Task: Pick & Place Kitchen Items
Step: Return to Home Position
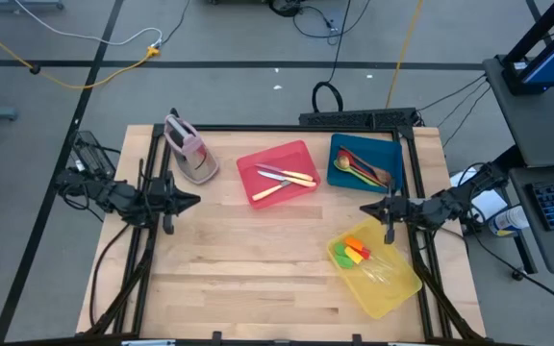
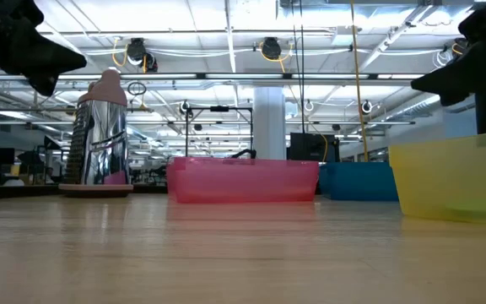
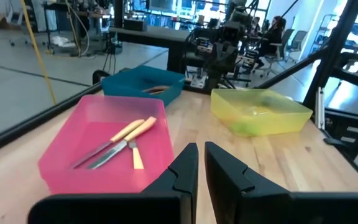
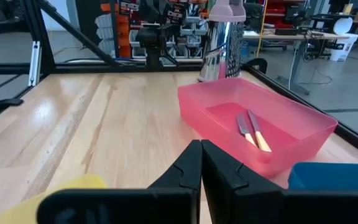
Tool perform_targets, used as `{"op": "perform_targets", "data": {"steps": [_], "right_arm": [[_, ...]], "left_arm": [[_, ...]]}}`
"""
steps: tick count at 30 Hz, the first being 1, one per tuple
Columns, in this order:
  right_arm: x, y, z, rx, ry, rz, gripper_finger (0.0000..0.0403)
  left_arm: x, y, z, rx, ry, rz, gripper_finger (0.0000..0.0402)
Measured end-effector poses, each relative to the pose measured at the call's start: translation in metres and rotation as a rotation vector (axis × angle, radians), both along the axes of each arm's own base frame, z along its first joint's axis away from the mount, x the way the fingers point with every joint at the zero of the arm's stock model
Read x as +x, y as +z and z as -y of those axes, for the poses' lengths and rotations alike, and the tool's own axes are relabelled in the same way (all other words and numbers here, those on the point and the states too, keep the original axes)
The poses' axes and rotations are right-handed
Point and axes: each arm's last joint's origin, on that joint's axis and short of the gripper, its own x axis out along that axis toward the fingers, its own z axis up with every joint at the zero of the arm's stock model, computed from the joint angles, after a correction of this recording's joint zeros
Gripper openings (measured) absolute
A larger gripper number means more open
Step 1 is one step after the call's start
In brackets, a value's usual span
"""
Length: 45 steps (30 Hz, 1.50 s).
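Cream-handled knives (image 1: 287, 180) lie in the red tray (image 1: 275, 154); they also show in the left wrist view (image 3: 120, 142) and the right wrist view (image 4: 252, 130). Green and brown spoons (image 1: 362, 168) lie in the blue tray (image 1: 339, 173). Clear-handled pieces with red, orange and green heads (image 1: 356, 252) lie in the yellow tray (image 1: 397, 288). My left gripper (image 1: 196, 200) hangs shut and empty above the table's left side, left of the red tray. My right gripper (image 1: 363, 209) hangs shut and empty between the blue and yellow trays.
A pink-grey stand with a metal grater (image 1: 188, 151) stands at the far left, beside the red tray. Bare wooden table (image 1: 239, 269) lies in the near middle and left. A black frame runs along the table's far edge and sides.
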Motion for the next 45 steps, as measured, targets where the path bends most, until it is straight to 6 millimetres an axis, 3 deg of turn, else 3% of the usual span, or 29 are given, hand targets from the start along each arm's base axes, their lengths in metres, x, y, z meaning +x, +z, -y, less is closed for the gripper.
{"op": "perform_targets", "data": {"steps": [7, 15, 23, 39, 45], "right_arm": [[-0.004, -0.002, 0.001, 0.001, 0.049, -0.009, 0.0002], [-0.004, -0.002, 0.0, 0.004, 0.073, -0.011, 0.0002], [-0.004, -0.002, 0.0, -0.001, 0.078, -0.008, 0.0002], [0.001, -0.002, -0.009, 0.005, 0.291, 0.108, 0.0002], [0.0, 0.002, -0.015, -0.075, 0.515, 0.188, 0.0002]], "left_arm": [[0.001, 0.0, 0.0, 0.005, -0.002, 0.013, 0.0031], [0.013, -0.027, 0.005, 0.016, -0.021, 0.057, 0.0031], [0.014, -0.027, 0.009, 0.085, -0.142, 0.079, 0.0031], [0.014, -0.027, 0.014, 0.169, -0.289, 0.091, 0.0031], [0.014, -0.024, 0.014, 0.185, -0.303, 0.123, 0.0031]]}}
